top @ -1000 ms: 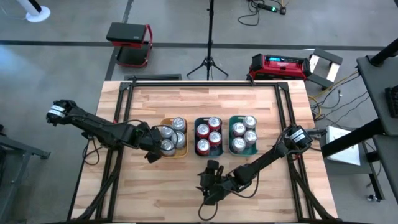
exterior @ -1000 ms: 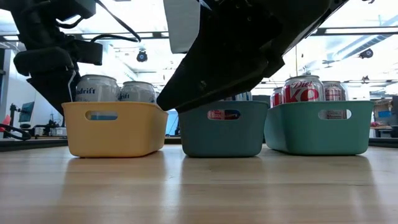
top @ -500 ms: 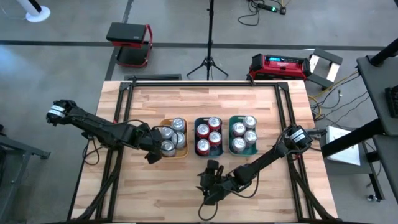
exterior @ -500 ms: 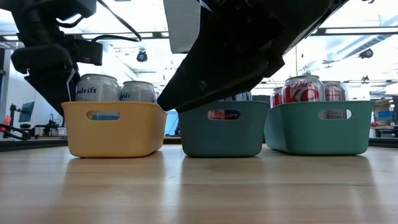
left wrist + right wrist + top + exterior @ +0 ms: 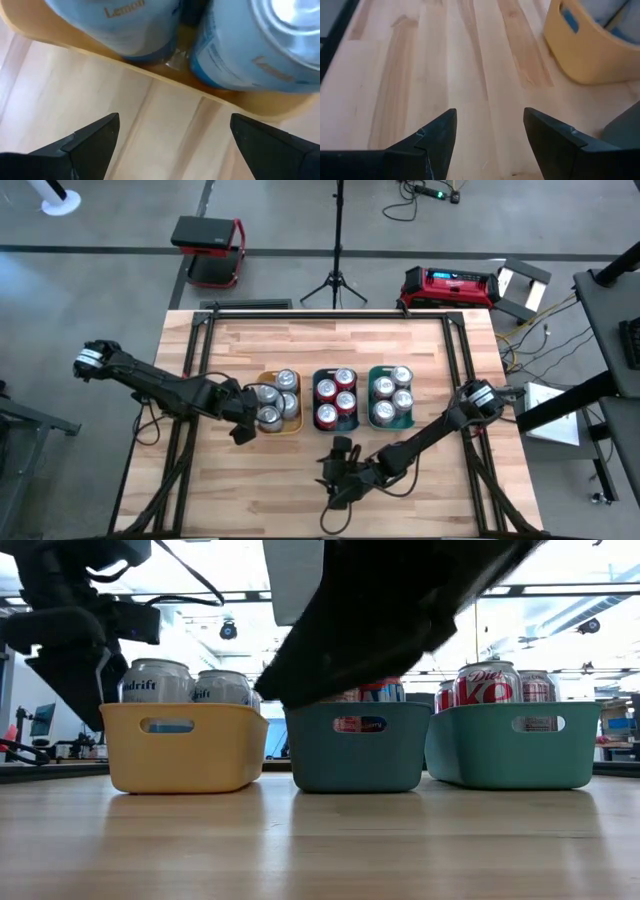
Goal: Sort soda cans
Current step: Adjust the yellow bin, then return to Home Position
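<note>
- Dark fingers [image 5: 95, 145] of the left gripper [image 5: 243, 427] stand spread with nothing between them, just outside the yellow tray [image 5: 290, 426].
- Upright soda cans [image 5: 268, 416] sit right ahead of them (axes vertical), all in trays.
- Right gripper [image 5: 337, 480], spread and empty too, waits above bare table [image 5: 250, 490], well apart from any can.

A robotics lab: grey floor, a tripod [image 5: 336, 250], loose cables [image 5: 425, 194]; a framed wooden table [image 5: 330, 340].

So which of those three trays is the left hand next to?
The yellow tray, leftmost of the three; the left hand sits open at its outer edge.
</note>
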Robot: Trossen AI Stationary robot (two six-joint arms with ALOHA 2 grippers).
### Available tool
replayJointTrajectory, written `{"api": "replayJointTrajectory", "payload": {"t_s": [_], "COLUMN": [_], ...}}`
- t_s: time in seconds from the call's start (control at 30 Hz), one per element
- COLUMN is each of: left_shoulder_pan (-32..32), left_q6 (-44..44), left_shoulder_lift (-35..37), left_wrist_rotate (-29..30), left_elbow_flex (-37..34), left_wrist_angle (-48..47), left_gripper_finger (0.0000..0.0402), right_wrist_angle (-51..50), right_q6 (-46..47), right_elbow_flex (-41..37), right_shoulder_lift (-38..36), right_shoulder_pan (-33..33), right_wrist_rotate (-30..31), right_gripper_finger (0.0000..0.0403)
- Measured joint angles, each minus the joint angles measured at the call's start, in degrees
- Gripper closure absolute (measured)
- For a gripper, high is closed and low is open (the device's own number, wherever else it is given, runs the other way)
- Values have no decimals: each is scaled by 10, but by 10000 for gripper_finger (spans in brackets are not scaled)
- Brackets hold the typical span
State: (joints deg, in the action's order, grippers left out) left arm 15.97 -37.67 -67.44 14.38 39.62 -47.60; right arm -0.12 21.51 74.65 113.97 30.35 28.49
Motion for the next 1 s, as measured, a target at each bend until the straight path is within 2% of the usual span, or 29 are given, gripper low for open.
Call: {"api": "replayJointTrajectory", "payload": {"t_s": [0.13,0.37,0.6,0.67,0.73,0.8,0.87,0.93,1.0], "left_shoulder_pan": [0,0,0,-1,-1,0,0,1,2], "left_q6": [3,-5,-5,-63,-78,-63,-31,14,77], "left_shoulder_lift": [28,92,150,161,173,188,207,228,251], "left_wrist_rotate": [-17,-20,-36,-67,-72,-48,6,67,97], "left_elbow_flex": [0,0,0,1,5,23,48,80,106], "left_wrist_angle": [-11,-96,-119,-120,-126,-123,-123,-108,-76], "left_gripper_finger": [36,36,36,36,36,36,36,36,36], "right_wrist_angle": [4,17,25,24,23,23,26,26,30], "right_q6": [-27,-78,-126,-123,-121,-160,-218,-266,-301], "right_elbow_flex": [0,0,1,8,21,39,59,76,92], "right_shoulder_lift": [-25,-60,-63,-63,-66,-75,-87,-99,-106], "right_shoulder_pan": [1,1,0,-1,-1,0,2,1,-8], "right_wrist_rotate": [0,4,107,133,139,126,95,65,31], "right_gripper_finger": [173,166,165,165,166,168,171,175,179]}}
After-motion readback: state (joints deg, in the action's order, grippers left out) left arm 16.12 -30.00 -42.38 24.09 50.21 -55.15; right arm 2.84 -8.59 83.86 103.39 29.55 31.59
